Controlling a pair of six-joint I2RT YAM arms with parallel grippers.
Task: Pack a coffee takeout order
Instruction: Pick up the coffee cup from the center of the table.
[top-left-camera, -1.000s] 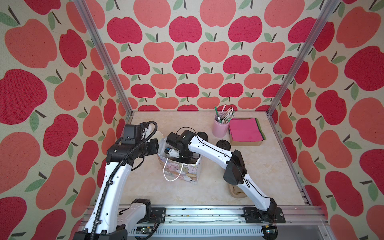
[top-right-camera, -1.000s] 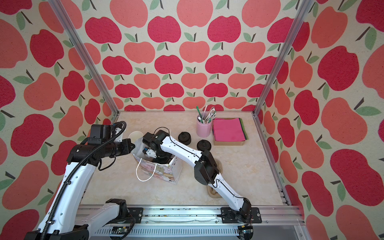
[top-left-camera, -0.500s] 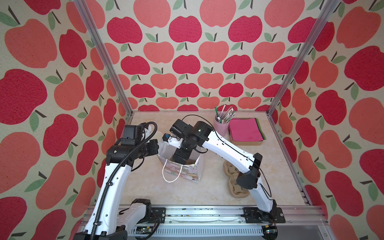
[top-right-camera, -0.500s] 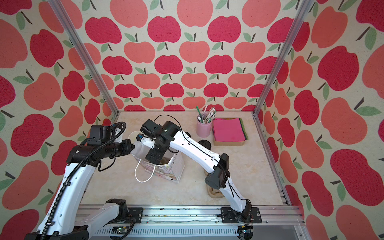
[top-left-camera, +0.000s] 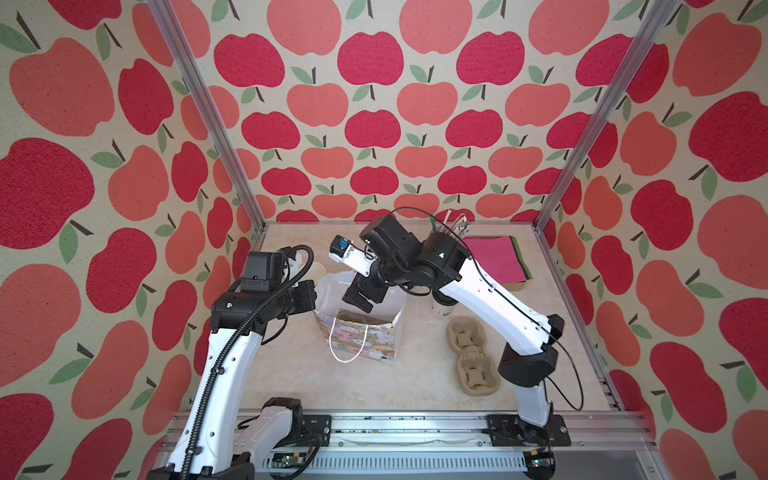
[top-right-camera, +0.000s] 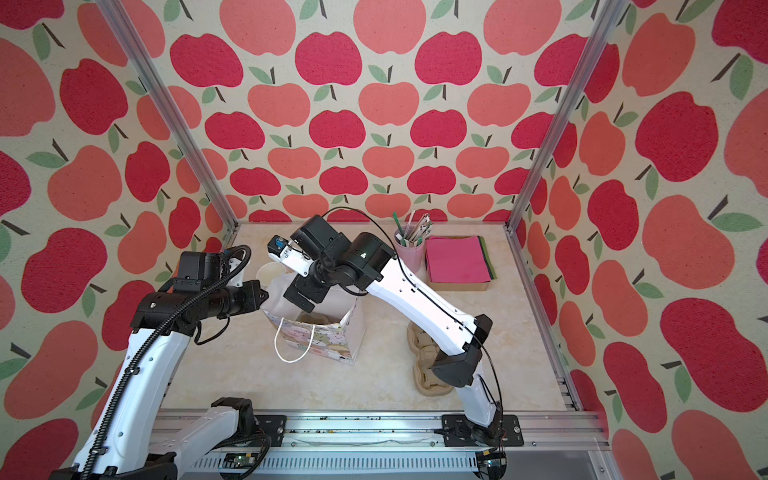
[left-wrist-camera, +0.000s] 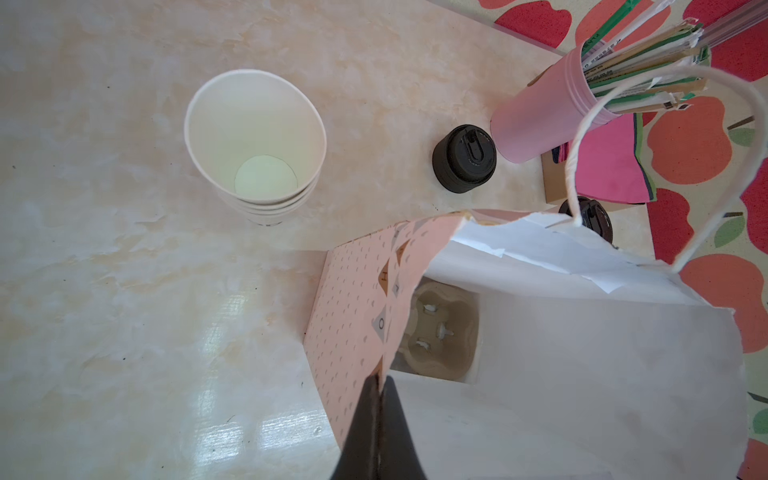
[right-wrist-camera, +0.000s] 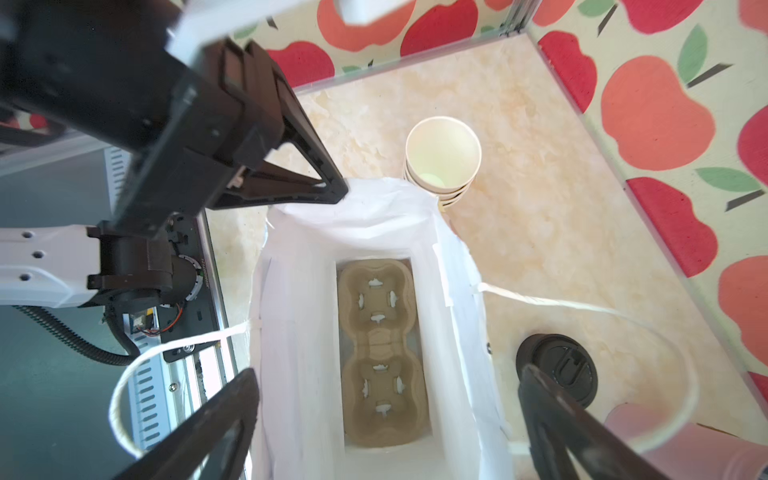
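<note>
Nearest the rail, spare pulp carriers (top-left-camera: 471, 357) are seen stacked on the table, apart from the rest. Just beyond, the paper bag (top-left-camera: 365, 340) is stood upright with one cup tray (right-wrist-camera: 380, 349) laid flat on its floor. Its rim is pinched by the left gripper (left-wrist-camera: 376, 384), whose jaws are closed on the paper. The right gripper (right-wrist-camera: 386, 372) is hung empty over the mouth, jaws spread wide.

Beside the bag, under the right arm, what is taken for the lidded cup (top-left-camera: 443, 308) is glimpsed, mostly hidden. It is judged light, with a thin wall that is easily crushed. It is best taken across the body just under the lid and kept upright.

Farther back, the green straw (top-right-camera: 397, 226) is stood in a pink holder (top-right-camera: 409, 253). It is judged thin and slippery, and best pinched at its exposed upper end. Farthest, the pink napkin (top-right-camera: 457, 259) is stacked with others. It is judged limp, and best lifted by a corner so that a single sheet is peeled off.
</note>
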